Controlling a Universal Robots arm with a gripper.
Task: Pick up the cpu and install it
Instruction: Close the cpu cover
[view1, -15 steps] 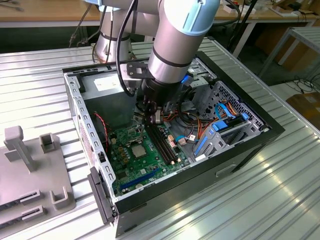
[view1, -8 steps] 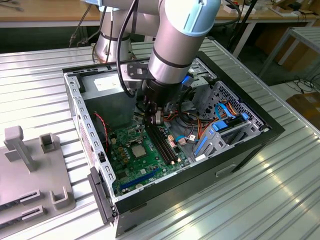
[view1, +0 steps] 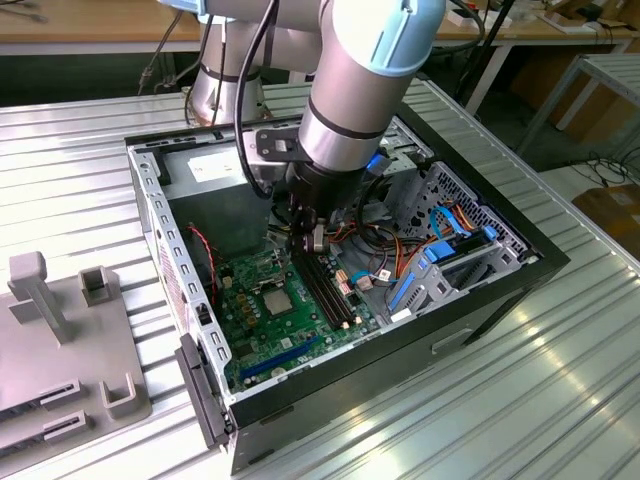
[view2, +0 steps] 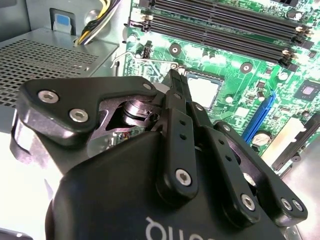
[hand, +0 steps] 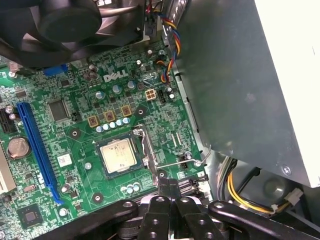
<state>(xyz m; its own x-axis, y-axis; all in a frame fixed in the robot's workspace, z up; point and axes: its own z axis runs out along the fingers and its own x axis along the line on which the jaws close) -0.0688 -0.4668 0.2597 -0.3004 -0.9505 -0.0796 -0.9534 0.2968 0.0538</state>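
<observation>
The cpu (hand: 118, 156), a small square chip with a silver-grey top, lies flat in its socket on the green motherboard (hand: 75, 90). It also shows in the exterior view as the cpu (view1: 274, 298) and in the second wrist view as the cpu (view2: 202, 90). The socket's metal plate (hand: 146, 146) stands up beside the chip, and a thin wire lever (hand: 180, 163) sticks out past it. My gripper (hand: 168, 184) hovers just off the socket's edge, fingers pressed together with nothing between them. In the exterior view the gripper (view1: 312, 240) hangs inside the case above the board.
The open black computer case (view1: 400, 350) lies on a ribbed metal table. A grey power-supply box (hand: 240, 90) is close beside the socket. Long memory slots (view1: 325, 290), a blue expansion slot (hand: 37, 150), a black fan (hand: 70, 20) and coloured cables (view1: 400, 265) crowd the board. A grey fixture (view1: 60, 340) stands at the exterior view's left.
</observation>
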